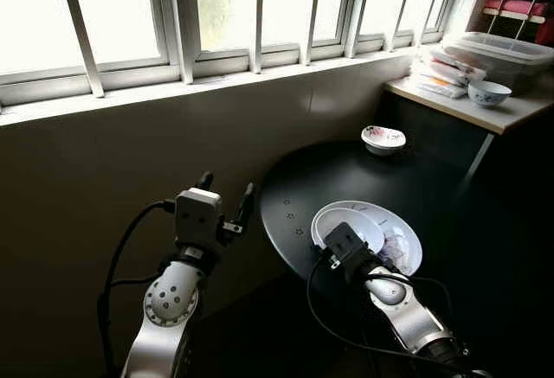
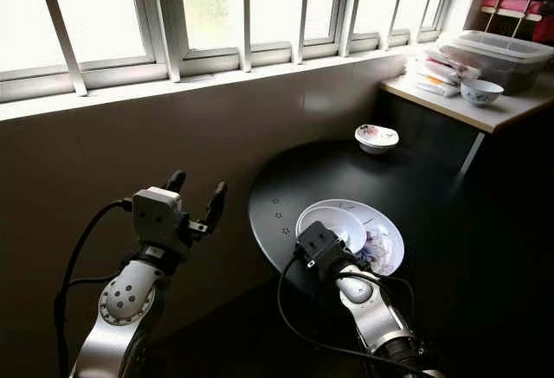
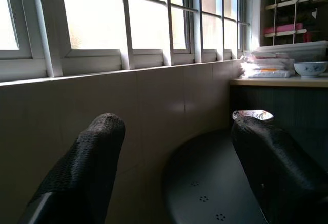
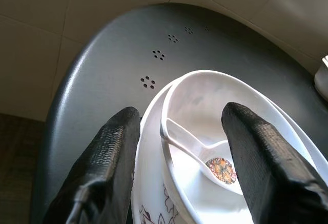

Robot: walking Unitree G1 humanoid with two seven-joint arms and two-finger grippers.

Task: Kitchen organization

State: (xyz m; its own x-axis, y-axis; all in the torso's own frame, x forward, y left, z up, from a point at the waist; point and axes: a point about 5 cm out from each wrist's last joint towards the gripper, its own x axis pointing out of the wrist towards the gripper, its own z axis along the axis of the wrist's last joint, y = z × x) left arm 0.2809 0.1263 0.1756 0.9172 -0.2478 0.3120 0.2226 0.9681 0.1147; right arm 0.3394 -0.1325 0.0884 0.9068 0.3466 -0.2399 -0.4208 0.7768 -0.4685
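Observation:
On the round dark table (image 1: 320,175) a white plate (image 1: 409,241) carries a smaller white bowl (image 1: 348,220). A white spoon (image 4: 190,148) with a patterned scoop lies in that bowl. My right gripper (image 4: 180,112) is open just above the bowl's near rim, one finger on each side of it, touching nothing. A small patterned bowl (image 1: 383,138) stands at the table's far side. Raised at the left, my left gripper (image 1: 227,188) is open and empty in front of the tiled wall, level with the table's left edge.
A light counter (image 1: 498,118) at the right holds a blue-patterned bowl (image 1: 489,92), stacked packets (image 1: 443,73) and a clear plastic box (image 1: 506,49). A barred window (image 1: 225,15) runs along the wall behind. The floor beside the table is dark.

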